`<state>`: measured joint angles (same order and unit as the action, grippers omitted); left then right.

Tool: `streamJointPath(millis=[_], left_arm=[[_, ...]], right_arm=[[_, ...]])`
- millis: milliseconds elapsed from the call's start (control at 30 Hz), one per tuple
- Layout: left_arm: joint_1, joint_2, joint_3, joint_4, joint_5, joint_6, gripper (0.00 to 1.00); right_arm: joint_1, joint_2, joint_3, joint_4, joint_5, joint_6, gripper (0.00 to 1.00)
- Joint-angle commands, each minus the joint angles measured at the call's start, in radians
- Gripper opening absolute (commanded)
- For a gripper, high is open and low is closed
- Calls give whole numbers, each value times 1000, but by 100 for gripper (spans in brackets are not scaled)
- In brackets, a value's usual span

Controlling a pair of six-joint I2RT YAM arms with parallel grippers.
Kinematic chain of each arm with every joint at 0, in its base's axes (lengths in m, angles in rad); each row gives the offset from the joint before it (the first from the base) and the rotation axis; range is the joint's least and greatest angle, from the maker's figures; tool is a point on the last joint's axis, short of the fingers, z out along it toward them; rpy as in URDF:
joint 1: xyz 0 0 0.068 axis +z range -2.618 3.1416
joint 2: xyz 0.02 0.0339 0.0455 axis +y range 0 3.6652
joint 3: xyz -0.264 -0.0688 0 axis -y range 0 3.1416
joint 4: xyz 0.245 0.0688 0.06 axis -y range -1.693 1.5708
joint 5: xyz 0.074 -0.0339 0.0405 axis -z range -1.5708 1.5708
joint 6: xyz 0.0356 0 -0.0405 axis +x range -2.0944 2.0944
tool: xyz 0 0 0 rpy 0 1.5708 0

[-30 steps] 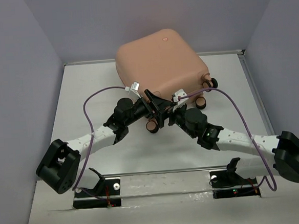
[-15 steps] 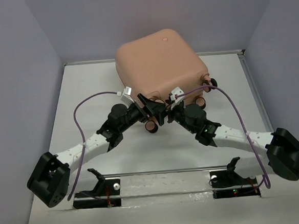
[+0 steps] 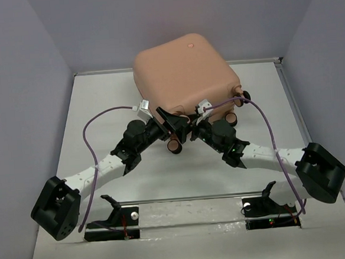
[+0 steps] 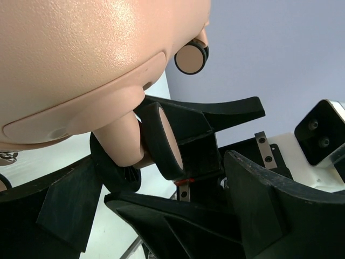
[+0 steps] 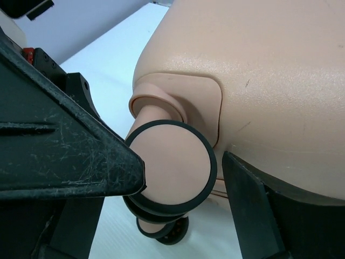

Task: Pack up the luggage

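Reaching from the near left, the left tool gapes around a caster wheel on the luggage, which lies closed at the table's far edge; the right tool, fingers likewise parted, straddles a wheel on its near side.

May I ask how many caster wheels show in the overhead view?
3: near wheel at front left, middle wheel and far wheel on the luggage's right; another may be hidden.

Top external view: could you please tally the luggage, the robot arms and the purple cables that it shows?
Luggage: 1
Robot arms: 2, the left arm and the right arm
Purple cables: 2, the left cable and the right cable
Total: 5
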<state>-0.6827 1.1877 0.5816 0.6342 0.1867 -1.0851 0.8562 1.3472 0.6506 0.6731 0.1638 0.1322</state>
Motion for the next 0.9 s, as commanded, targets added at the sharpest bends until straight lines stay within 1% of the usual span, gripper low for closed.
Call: streamJointPath(millis=[0, 33, 67, 100, 167, 233, 267, 300, 400, 433, 500, 533, 567, 600, 633, 733, 767, 800, 867], left_arm=[[-17, -36, 46, 275, 36, 45, 99], [-17, -37, 46, 275, 36, 47, 99], [-17, -40, 38, 274, 33, 48, 99], [-17, -51, 35, 269, 28, 57, 99], [-17, -66, 26, 228, 4, 80, 99], [-15, -98, 21, 188, -21, 102, 99], [-14, -112, 9, 162, -38, 125, 99], [-14, -126, 1, 147, -46, 135, 99], [-12, -227, -23, 14, -133, 206, 99], [-11, -252, -47, -49, -186, 223, 99], [-11, -338, -87, -99, -268, 252, 99], [-9, -364, -133, -140, -327, 255, 95], [-11, -387, -159, -149, -351, 258, 89], [-11, -405, -186, -149, -361, 260, 77], [-12, -421, -230, -151, -371, 260, 59], [-21, -372, -256, -139, -363, 301, 50], [-29, -346, -255, -119, -363, 323, 41], [-49, -288, -250, -110, -365, 347, 39], [-73, -222, -212, -100, -401, 401, 37]], right_arm=[[-19, 12, -14, 213, 54, 106, 78], [-19, 12, -17, 226, 55, 109, 74], [-19, 13, -20, 238, 56, 113, 66], [-19, 18, -22, 244, 65, 116, 47], [-19, 18, -23, 246, 83, 119, 30], [-28, 17, -26, 247, 111, 119, 22], [-28, 15, -29, 252, 121, 124, 15], [-28, 13, -32, 255, 129, 127, 13], [-28, 4, -42, 263, 137, 123, 7], [-28, 1, -43, 263, 137, 119, 7], [-28, -2, -42, 258, 134, 103, 7], [-28, -2, -37, 253, 131, 99, 7], [-28, -3, -34, 249, 129, 93, 7], [-28, -5, -31, 238, 128, 87, 7], [-28, -6, -28, 234, 120, 80, 7], [-28, -16, -17, 210, 117, 67, 7], [-28, -17, -16, 209, 117, 64, 7], [-28, -19, -9, 198, 114, 63, 7], [-28, -19, -2, 189, 109, 64, 7]])
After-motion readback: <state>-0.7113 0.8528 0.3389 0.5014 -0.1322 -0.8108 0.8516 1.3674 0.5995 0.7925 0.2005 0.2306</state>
